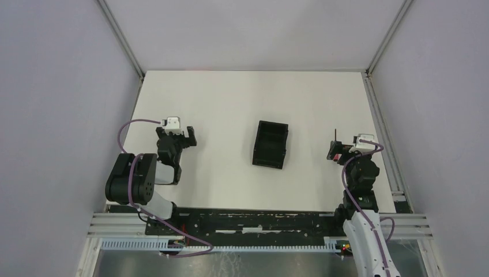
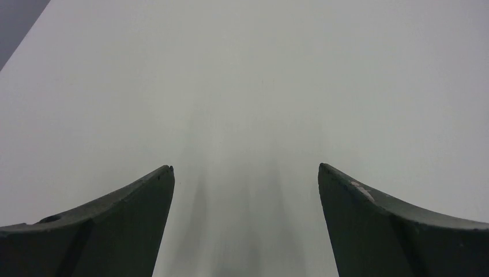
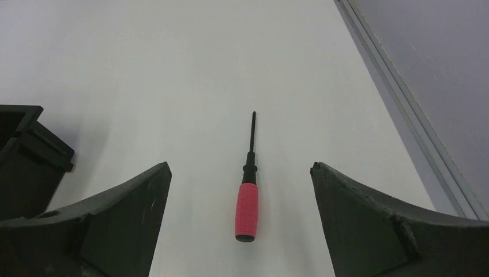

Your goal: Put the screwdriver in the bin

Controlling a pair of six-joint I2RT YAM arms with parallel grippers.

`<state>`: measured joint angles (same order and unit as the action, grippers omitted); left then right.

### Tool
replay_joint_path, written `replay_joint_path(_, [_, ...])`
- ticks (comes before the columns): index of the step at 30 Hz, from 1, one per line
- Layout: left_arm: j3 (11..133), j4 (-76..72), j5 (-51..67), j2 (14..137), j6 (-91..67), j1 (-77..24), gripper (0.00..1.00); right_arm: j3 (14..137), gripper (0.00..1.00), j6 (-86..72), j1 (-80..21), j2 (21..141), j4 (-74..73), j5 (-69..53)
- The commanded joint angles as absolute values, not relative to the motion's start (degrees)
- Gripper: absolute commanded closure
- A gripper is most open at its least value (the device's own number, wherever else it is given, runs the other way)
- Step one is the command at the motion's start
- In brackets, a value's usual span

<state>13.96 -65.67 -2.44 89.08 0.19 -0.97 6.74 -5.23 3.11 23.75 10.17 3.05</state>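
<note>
The screwdriver (image 3: 247,199) lies flat on the white table, red handle toward the camera and thin black shaft pointing away. My right gripper (image 3: 240,165) is open and hovers over it, one finger on each side of the handle, not touching it. In the top view the shaft of the screwdriver (image 1: 335,135) pokes out beyond my right gripper (image 1: 336,150). The black bin (image 1: 270,144) stands open-topped at the table's middle, left of that gripper; its corner shows in the right wrist view (image 3: 26,153). My left gripper (image 1: 185,137) is open and empty over bare table (image 2: 245,167).
An aluminium frame rail (image 1: 380,124) runs along the table's right edge, close to the right arm; it also shows in the right wrist view (image 3: 403,98). Grey walls enclose the table on three sides.
</note>
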Motion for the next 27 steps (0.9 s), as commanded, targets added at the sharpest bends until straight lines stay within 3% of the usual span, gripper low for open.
replay_joint_path(1, [14.2, -67.3, -1.9, 88.2, -1.7, -0.6, 0.00, 7.7, 0.02, -5.7, 3.3, 24.0, 12.8, 4.2])
replay_joint_path(7, [14.2, -67.3, -1.9, 88.1, -1.7, -0.6, 0.00, 13.9, 0.02, -6.4, 3.4, 25.3, 10.4, 3.1])
replay_joint_path(11, [14.2, -67.3, -1.9, 88.2, -1.7, -0.6, 0.00, 25.8, 0.02, -6.2, 3.3, 32.0, 3.1, 0.3])
replay_joint_path(20, [14.2, -67.3, -1.9, 88.2, -1.6, -0.6, 0.00, 65.9, 0.02, -5.2, 3.4, 64.1, -35.4, -1.4])
replay_joint_path(27, [14.2, -67.3, -1.9, 88.2, -1.7, -0.6, 0.00, 68.5, 0.11, -3.4, 3.3, 82.9, -42.2, -2.6])
